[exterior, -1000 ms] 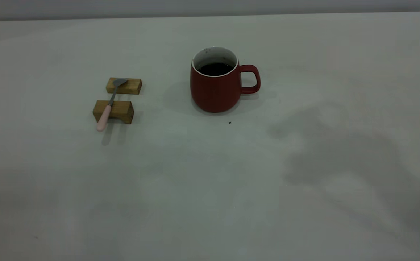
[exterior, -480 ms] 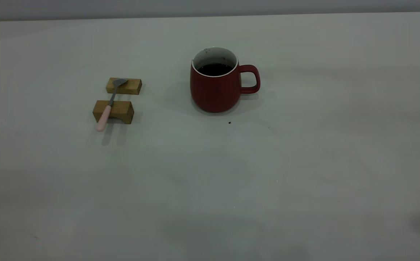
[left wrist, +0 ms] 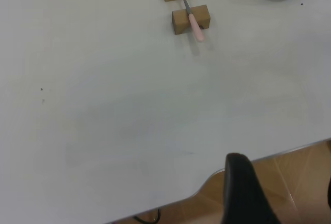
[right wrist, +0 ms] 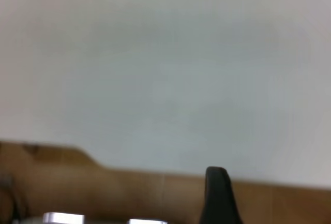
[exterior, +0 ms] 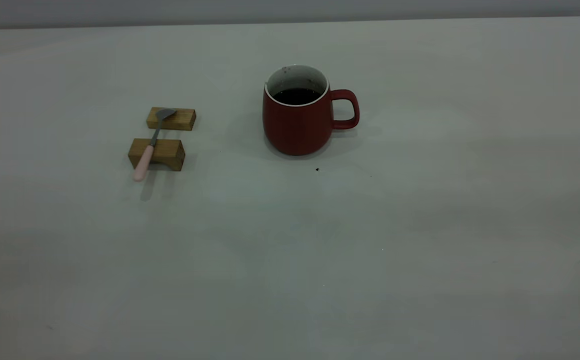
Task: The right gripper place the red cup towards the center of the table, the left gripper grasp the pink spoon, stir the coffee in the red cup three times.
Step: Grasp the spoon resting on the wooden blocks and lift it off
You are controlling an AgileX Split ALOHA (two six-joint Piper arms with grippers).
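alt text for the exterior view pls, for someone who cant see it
A dark red cup of black coffee stands on a pale grey table, handle pointing to the view's right. To its left, a pink spoon lies across two small wooden blocks. No robot arm is in view.

You see a matt red cup (exterior: 297, 122) with a smooth white inside, a spoon (exterior: 150, 143) of grey metal with a pink handle, two wooden blocks (exterior: 157, 153), and a smooth pale table (exterior: 420, 225).
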